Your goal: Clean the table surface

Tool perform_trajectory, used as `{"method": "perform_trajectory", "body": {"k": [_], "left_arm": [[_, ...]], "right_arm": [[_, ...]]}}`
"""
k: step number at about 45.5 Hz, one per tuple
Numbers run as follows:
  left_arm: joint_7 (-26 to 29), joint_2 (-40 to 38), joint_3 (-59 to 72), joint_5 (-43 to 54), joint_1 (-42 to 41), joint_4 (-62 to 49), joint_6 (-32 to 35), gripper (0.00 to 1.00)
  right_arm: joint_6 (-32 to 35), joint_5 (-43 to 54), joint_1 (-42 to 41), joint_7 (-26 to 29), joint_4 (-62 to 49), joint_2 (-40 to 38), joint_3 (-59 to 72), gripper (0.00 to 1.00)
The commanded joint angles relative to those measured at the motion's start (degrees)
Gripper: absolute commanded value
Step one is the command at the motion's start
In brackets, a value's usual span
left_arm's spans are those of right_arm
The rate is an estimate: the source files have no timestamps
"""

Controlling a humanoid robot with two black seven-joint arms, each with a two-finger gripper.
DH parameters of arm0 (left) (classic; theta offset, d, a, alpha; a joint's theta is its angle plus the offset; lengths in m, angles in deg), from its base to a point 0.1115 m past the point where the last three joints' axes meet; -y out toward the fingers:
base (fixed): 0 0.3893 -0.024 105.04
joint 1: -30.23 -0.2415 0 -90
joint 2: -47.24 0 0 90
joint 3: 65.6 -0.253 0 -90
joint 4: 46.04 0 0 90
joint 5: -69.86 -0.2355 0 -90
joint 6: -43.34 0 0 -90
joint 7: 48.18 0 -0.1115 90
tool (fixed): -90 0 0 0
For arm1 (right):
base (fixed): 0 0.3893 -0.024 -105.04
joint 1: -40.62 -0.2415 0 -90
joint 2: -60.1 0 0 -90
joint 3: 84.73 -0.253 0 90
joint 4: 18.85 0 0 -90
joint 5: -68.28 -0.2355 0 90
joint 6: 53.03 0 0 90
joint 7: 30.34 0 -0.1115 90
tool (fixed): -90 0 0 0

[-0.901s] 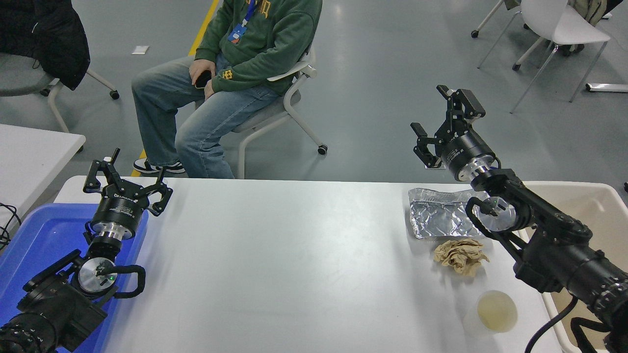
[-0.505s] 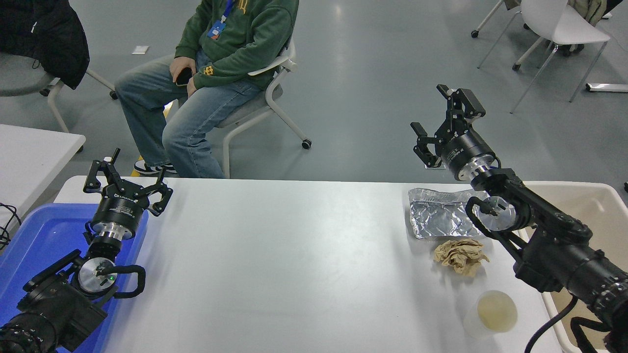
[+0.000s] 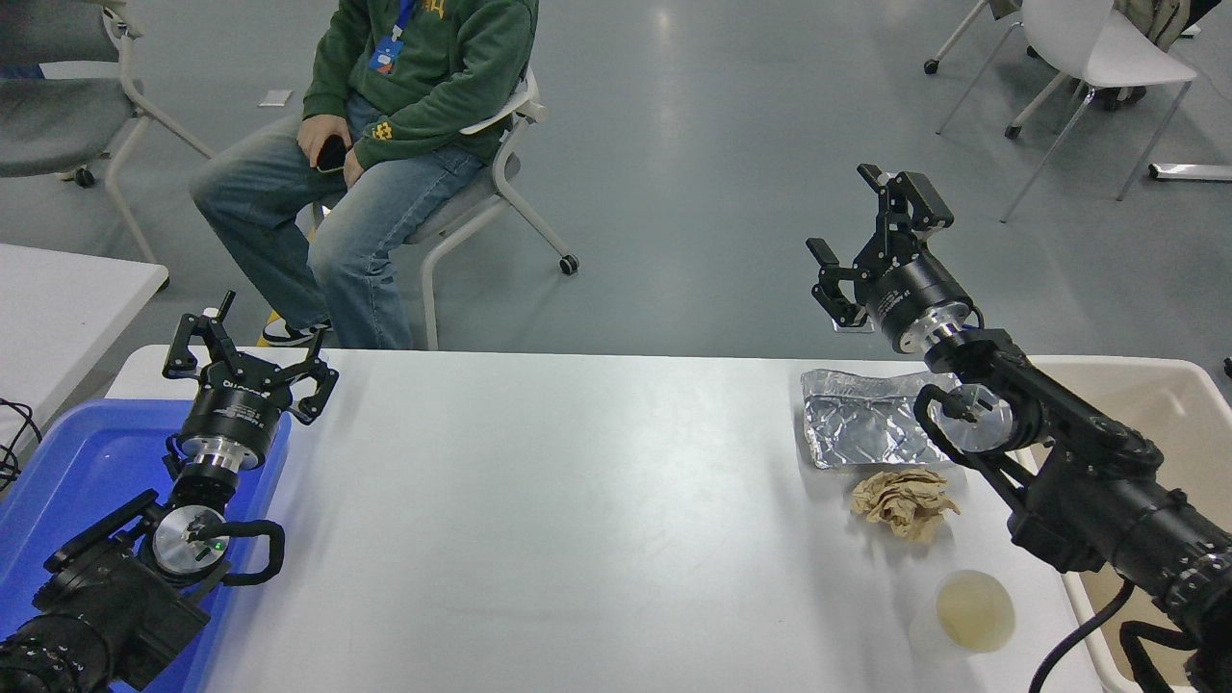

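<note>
The white table surface spans the view. On its right side lie a sheet of crumpled silver foil, a crumpled brown paper napkin and a clear plastic cup holding yellowish liquid. My right gripper hangs open and empty in the air beyond the table's far edge, above and behind the foil. At the lower left, my left gripper stays parked, open, over the corner of the blue tray.
A beige bin stands off the table's right end. A smaller white tabletop is at the left. A person in a green hoodie sits on a wheeled chair beyond the far edge; more chairs stand at the top corners.
The seated person has rolled left on the chair. The dark jacket at the top left is gone, leaving a bare grey chair. Both arms and the table items have not moved.
</note>
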Motion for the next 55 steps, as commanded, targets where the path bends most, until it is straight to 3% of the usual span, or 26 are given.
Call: {"method": "perform_trajectory", "body": {"k": [1, 44, 55], "left_arm": [[0.0, 0.0, 0.0, 0.0, 0.0, 0.0, 0.0, 1.0], [0.0, 0.0, 0.0, 0.0, 0.0, -0.08, 0.0, 1.0], [0.0, 0.0, 0.0, 0.0, 0.0, -0.09, 0.0, 1.0]], "right_arm": [[0.1, 0.02, -0.32, 0.08, -0.2, 0.07, 0.66, 0.99], [0.1, 0.02, -2.08, 0.17, -1.43, 0.07, 4.26, 0.99], [0.1, 0.19, -4.54, 0.17, -1.16, -2.39, 12.78, 0.99]]}}
